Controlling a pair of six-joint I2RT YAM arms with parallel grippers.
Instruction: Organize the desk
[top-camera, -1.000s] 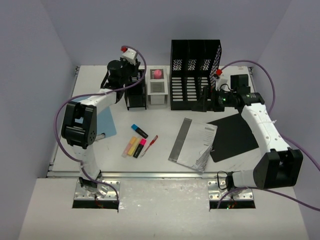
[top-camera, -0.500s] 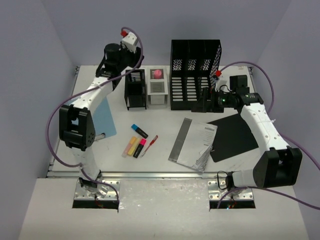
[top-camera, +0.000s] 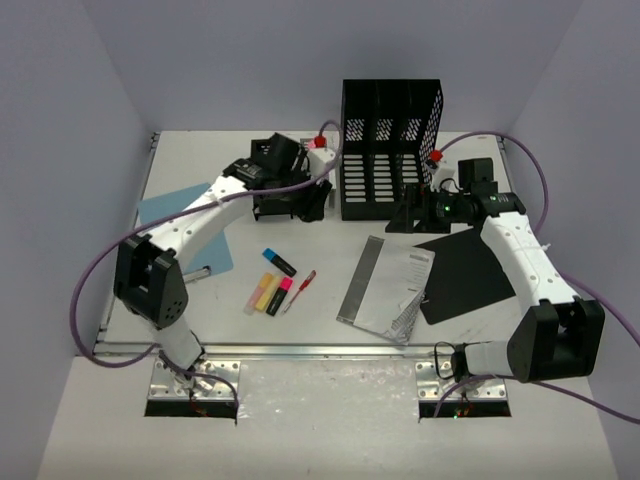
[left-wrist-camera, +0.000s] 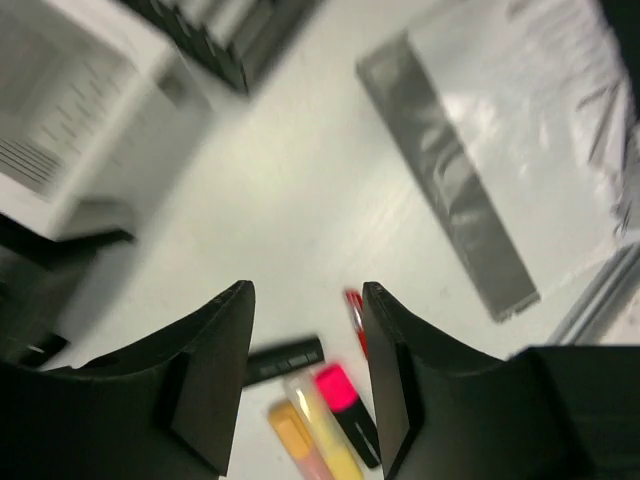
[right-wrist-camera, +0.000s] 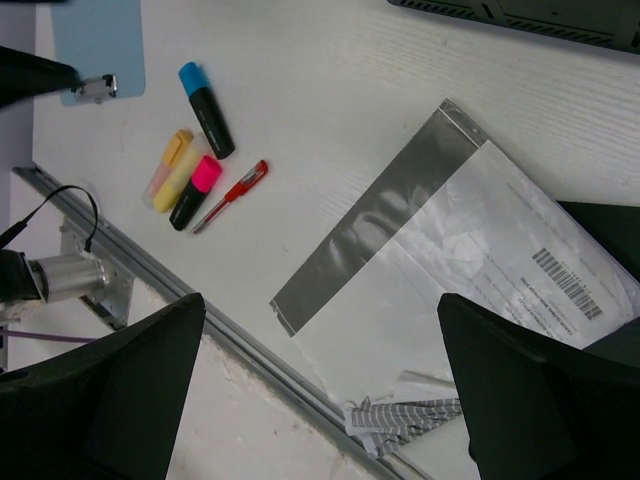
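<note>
The desk (top-camera: 330, 235) is a white tabletop with loose items on it. My left gripper (top-camera: 312, 200) hangs in front of the black pen holder (top-camera: 268, 205). In the left wrist view the left gripper (left-wrist-camera: 305, 292) is open with nothing between its fingers. Below it lie a black marker (left-wrist-camera: 285, 360), a pink highlighter (left-wrist-camera: 340, 390), a yellow one (left-wrist-camera: 322, 438) and a red pen (left-wrist-camera: 355, 315). My right gripper (top-camera: 400, 218) stands by the foot of the black file organizer (top-camera: 390, 150). The right gripper (right-wrist-camera: 320, 305) is wide open and empty above a grey plastic bag (right-wrist-camera: 450, 260).
A blue clipboard (top-camera: 185, 230) lies at the left. A black sheet (top-camera: 465, 272) lies right of the grey bag (top-camera: 385, 288). The markers (top-camera: 268, 290) sit near the front. A metal rail (top-camera: 300, 350) runs along the near edge. Lilac walls bound the desk.
My left arm swung from behind the pen holder to the right and down in front of the holders, and its jaws went from shut to open. The right arm barely moved.
</note>
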